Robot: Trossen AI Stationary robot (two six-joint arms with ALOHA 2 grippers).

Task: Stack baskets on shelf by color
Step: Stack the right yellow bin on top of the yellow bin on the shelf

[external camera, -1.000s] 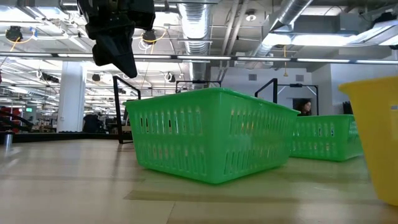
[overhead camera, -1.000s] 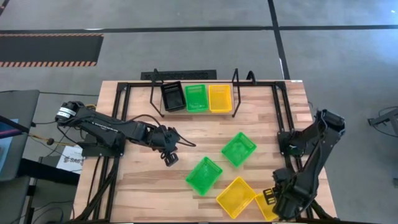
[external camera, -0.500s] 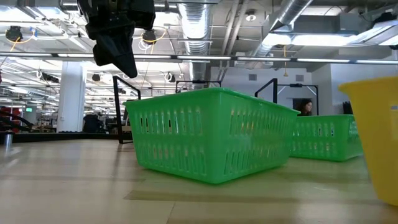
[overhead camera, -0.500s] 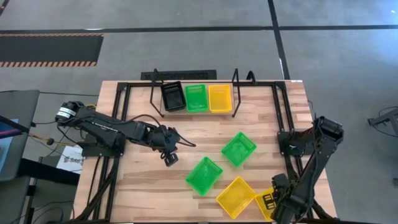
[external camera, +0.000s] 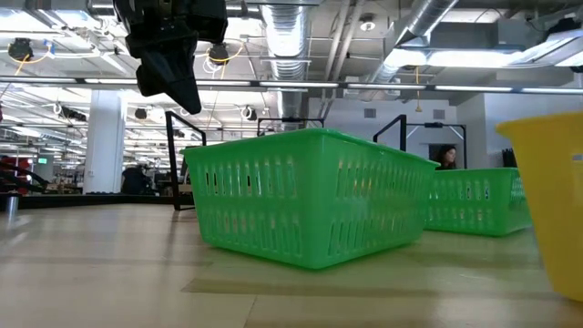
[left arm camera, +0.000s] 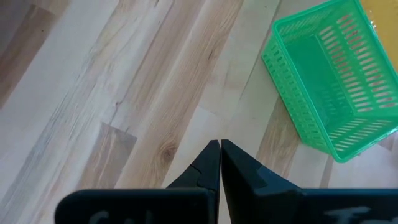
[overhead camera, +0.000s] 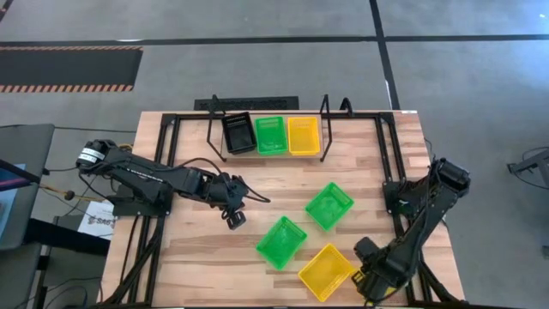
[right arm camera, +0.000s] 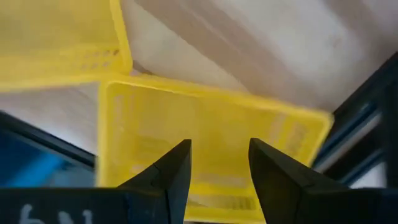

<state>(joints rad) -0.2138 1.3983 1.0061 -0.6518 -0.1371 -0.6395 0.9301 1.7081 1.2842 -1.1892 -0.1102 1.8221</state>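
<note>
Jaws of the right gripper sit partly open over a yellow basket; left gripper pinched closed, empty.

2 black jointed arms, matte housings, a white-labelled band at the left arm's base; left gripper has tapered black fingers; right gripper shows blunt wedge fingers, faint white lettering below
</note>
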